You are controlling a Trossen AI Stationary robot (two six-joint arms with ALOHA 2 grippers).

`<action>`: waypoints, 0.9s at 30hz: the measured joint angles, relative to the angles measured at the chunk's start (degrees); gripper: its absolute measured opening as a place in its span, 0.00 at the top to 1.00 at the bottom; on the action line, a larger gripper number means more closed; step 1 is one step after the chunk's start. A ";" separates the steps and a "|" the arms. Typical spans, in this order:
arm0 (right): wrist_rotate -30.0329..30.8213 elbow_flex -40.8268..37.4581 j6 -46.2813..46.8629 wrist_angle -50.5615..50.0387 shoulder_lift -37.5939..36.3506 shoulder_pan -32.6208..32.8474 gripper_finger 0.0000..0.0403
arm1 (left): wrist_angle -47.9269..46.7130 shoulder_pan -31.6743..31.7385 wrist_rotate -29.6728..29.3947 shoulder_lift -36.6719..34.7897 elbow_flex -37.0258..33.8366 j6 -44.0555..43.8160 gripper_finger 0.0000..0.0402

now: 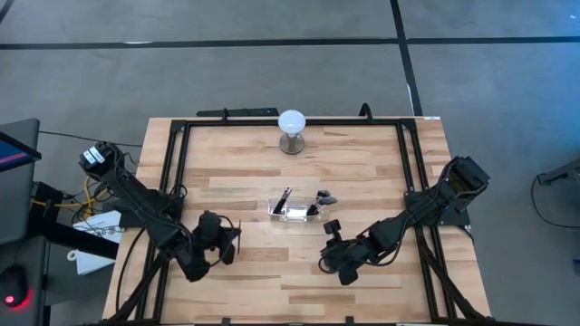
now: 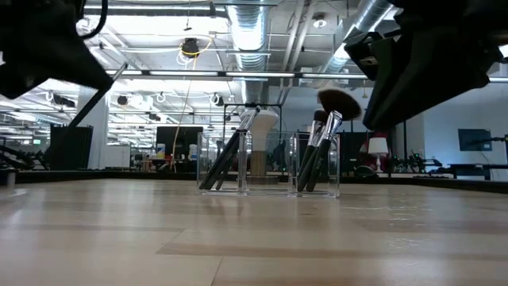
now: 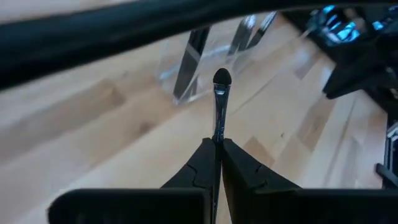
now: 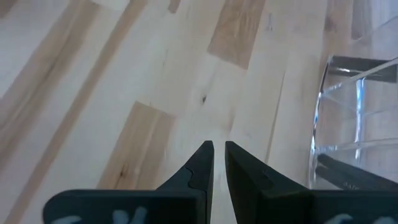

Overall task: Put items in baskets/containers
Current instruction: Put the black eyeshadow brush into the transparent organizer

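Note:
A clear holder stands mid-table with several slim dark brushes leaning in it, one with a broad dark head. My left gripper hovers to the holder's left, nearer the table's near edge. It is shut on one slim brush whose small dark tip points toward the holder. My right gripper hangs near the holder's right end. Its fingertips are all but shut, with nothing between them. My left gripper pinches the brush by its shiny metal neck, just behind the head, between its two fingertips. The short head end sticks up from the fingers, across their line. The brush is lifted clear of the table and slants, its handle running back and down below the gripper.
A white globe on a metal base stands near the far edge, behind the holder. A black frame runs round the wooden tabletop. Bare wood lies between the grippers and the near edge.

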 joint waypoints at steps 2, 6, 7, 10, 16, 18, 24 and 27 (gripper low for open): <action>0.00 0.00 0.10 -0.36 -0.30 0.09 0.92 | 0.85 -0.43 -2.49 0.00 0.00 2.17 0.96; 0.65 0.01 2.16 -1.57 -1.91 0.17 0.92 | 2.06 -1.05 -6.49 0.00 0.00 5.72 0.96; 1.11 -0.01 3.11 -1.98 -2.49 0.17 0.92 | 2.32 -1.16 -7.52 0.00 0.00 6.55 0.96; 2.70 -0.01 5.78 -3.29 -4.80 0.17 0.92 | 3.70 -1.50 -10.54 0.02 0.00 10.27 0.96; 8.54 -0.01 8.62 -3.81 -10.17 0.53 0.92 | 5.47 -1.48 -16.12 0.02 0.00 17.09 0.96; 10.76 -0.01 8.62 -3.19 -11.66 0.55 0.92 | 6.02 -1.48 -18.54 0.02 0.00 18.95 0.96; 13.52 -0.01 4.11 2.07 -13.71 -0.03 0.92 | 7.05 -1.46 -24.79 0.02 0.00 23.81 0.96; 13.34 -0.01 2.55 3.05 -13.51 -0.57 0.92 | 8.26 -1.41 -26.03 0.02 0.00 26.62 0.96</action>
